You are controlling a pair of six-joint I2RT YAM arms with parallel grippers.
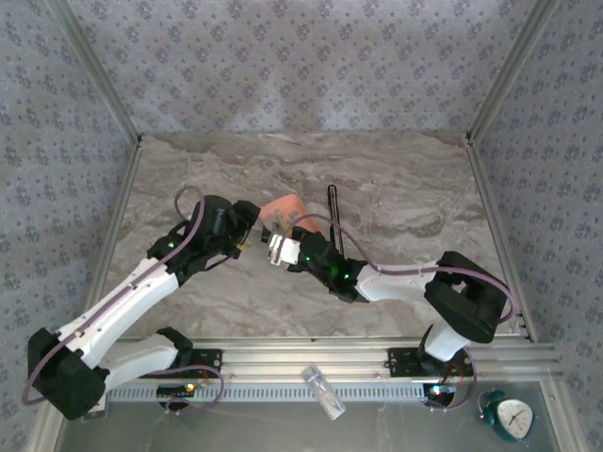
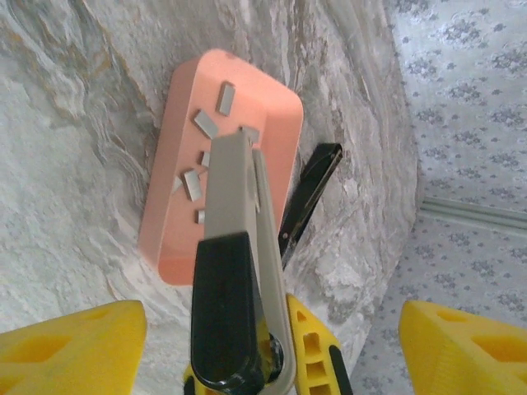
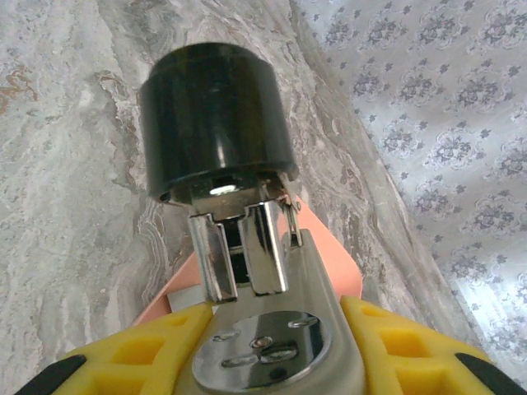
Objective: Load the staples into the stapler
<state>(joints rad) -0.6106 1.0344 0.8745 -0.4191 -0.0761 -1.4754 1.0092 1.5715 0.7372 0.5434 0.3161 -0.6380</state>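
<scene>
Several small grey staples [image 2: 206, 123] lie loose in the salmon-orange tray [image 2: 169, 247], which sits mid-table [image 1: 285, 205]. The stapler [image 2: 235, 247], a grey body with a black end, hangs above the tray between both arms [image 1: 276, 245]. My right gripper [image 3: 272, 321] is shut on the stapler's base at its round metal anvil plate [image 3: 263, 350]; the chrome magazine [image 3: 239, 247] and the black head rise beyond it. One of its fingers [image 2: 317, 354] shows against the stapler's side. My left gripper [image 2: 268, 317] is open, its fingers standing wide on either side of the stapler without touching it.
A narrow black bar [image 2: 309, 193] [image 1: 332, 212] lies on the marble just right of the tray. Patterned walls close in the table on three sides. In front of the arm bases lie a clear plastic piece [image 1: 323, 391] and a teal clock [image 1: 513, 414].
</scene>
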